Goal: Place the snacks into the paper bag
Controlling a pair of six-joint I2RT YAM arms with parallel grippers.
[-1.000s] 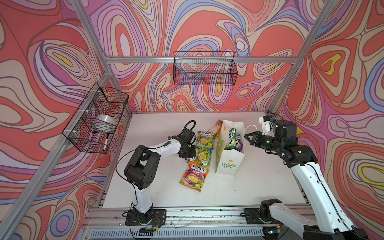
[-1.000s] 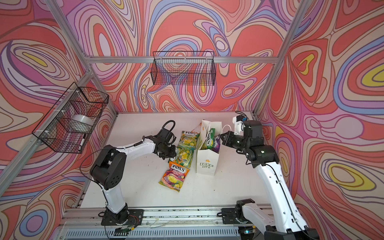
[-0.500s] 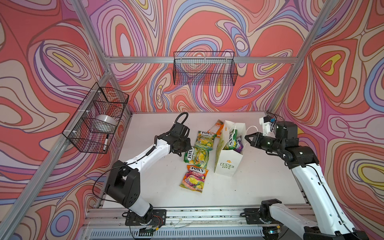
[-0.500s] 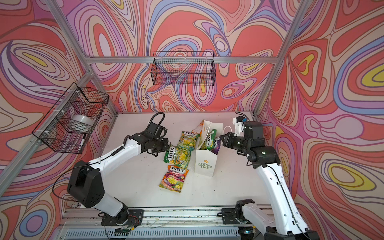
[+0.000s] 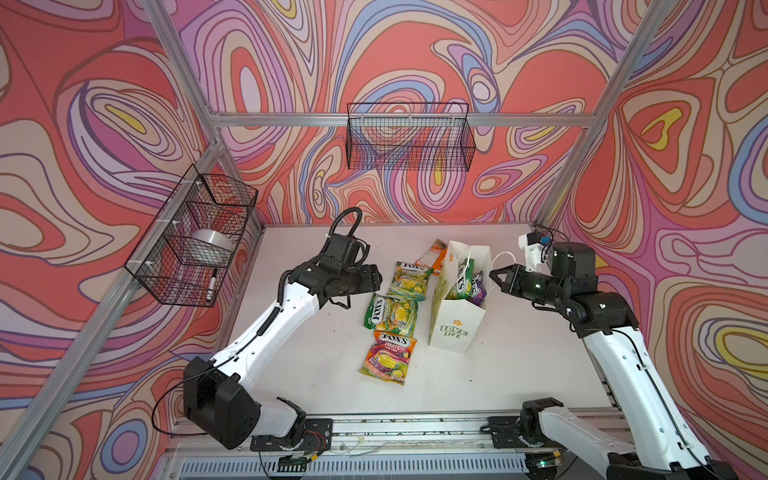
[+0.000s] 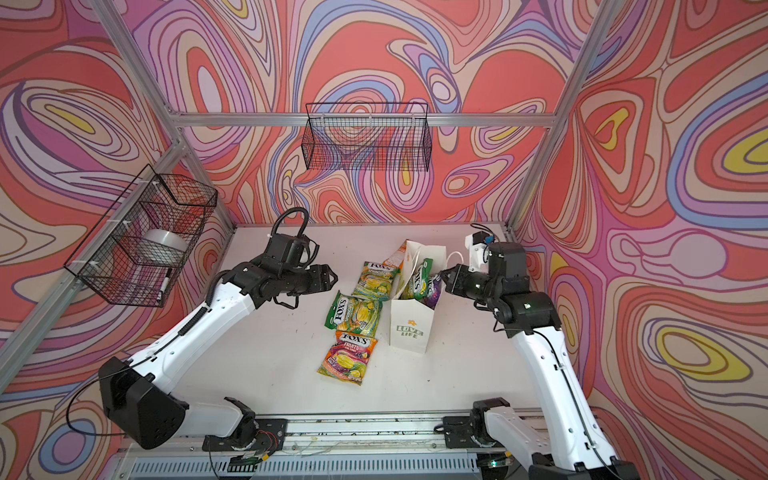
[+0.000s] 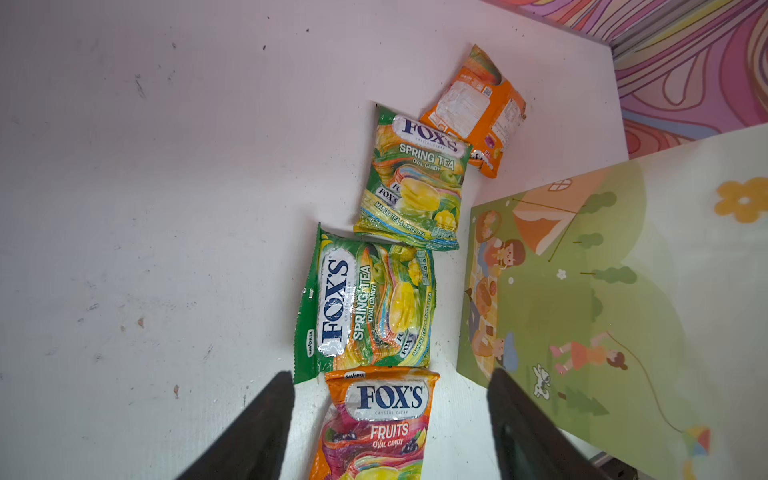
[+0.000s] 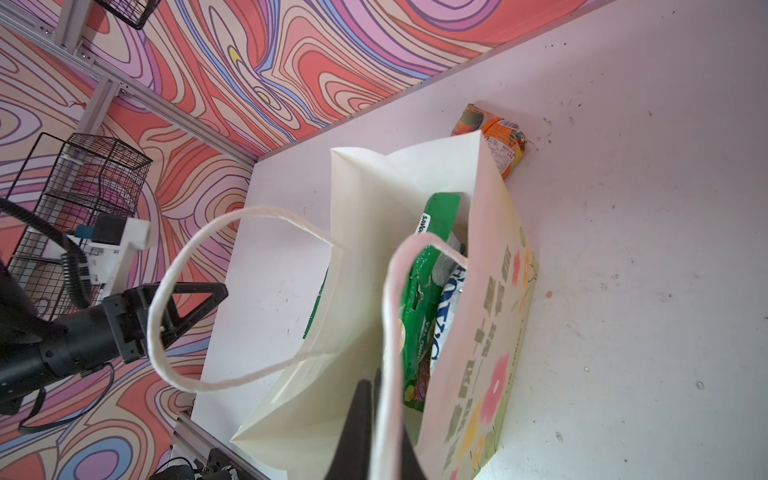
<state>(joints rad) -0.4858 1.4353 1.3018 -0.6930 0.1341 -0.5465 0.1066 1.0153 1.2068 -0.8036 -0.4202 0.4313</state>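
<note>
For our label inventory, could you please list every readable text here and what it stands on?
"FOX'S SPRING TEA OVAL CANDY": rear green packet.
"FOX'S SPRING TEA OVAL CANDY", "SAVORIA": middle green packet.
"FOX'S FRUITS OVAL CANDY": orange-topped packet.
"LOVE LIFE": paper bag.
Orange packet: print too small to read.
Packets in the bag: only fragments legible.

Three FOX'S packets [image 6: 353, 313] are laid in a row towards the back edge of the worktop [image 6: 257, 365], just beside the upright paper bag [image 6: 409, 328].

back wire basket [image 5: 409, 141] | side wire basket [image 5: 174, 291]: pale roll [image 5: 210, 246], marker [image 5: 212, 286]
</note>
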